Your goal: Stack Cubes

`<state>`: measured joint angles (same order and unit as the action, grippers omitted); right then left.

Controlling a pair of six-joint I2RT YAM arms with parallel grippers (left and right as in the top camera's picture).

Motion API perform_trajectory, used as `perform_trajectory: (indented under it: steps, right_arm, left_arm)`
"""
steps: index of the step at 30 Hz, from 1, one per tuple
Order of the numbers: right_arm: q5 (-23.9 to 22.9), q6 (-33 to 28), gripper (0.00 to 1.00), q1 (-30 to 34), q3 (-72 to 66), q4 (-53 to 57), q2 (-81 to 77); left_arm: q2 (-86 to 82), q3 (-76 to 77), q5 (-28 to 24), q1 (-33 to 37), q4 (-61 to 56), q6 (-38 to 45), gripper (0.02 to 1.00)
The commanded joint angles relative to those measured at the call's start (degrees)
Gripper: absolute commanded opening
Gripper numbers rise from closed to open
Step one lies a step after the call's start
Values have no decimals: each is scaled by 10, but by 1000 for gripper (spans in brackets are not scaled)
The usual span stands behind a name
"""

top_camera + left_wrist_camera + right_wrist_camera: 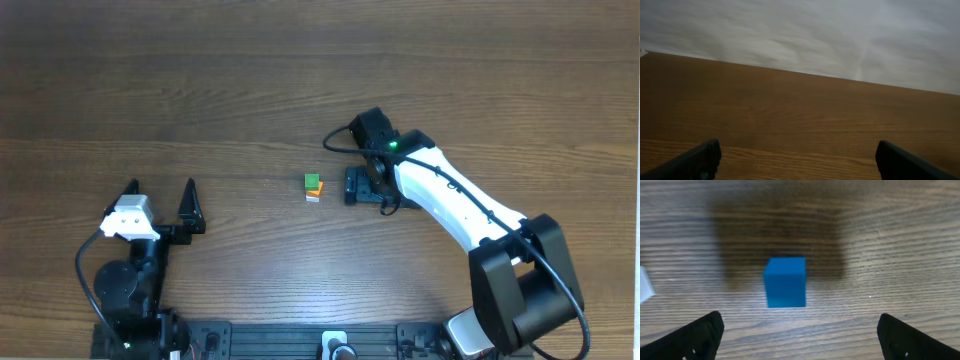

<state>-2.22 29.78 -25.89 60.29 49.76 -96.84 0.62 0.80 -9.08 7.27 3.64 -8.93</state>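
Note:
A blue cube (785, 281) rests on the wooden table, and my right gripper (800, 340) hangs open above it with a finger on either side, not touching. In the top view that right gripper (365, 187) is at the table's middle, just right of a small pile of cubes: a green cube (313, 181) uppermost, with an orange cube (314, 190) and a white cube (313, 198) showing below it. A corner of the white cube (643, 285) appears beside the blue one. My left gripper (161, 190) is open near the front left, holding nothing (800, 165).
The brown wooden table (200, 80) stretches out bare on all sides of the cubes. A pale wall (800, 35) rises behind the table's far edge in the left wrist view.

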Motion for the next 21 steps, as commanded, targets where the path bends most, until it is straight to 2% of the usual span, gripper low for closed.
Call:
perform_trajectory:
  steps: [1,9,14,16,21]
  right_arm:
    - [2,-12,976,4,-7,-18,-30]
    - [2,-14,947,5,-7,-54,-80]
    - [2,-14,873,8,-5,-61,-82]
    - [2,-14,827,8,-3,-61,-82]
    - [2,-14,627,8,-1,-61,-82]
  left_arm:
    - [-5,-5,-5,4,-2,10,1000]
    - [-5,-5,-5,4,-2,10,1000]
    - [-5,-5,-5,4,-2,10,1000]
    - [-5,-5,-5,4,-2,10,1000]
    - [-5,-5,-5,4,-2,10,1000]
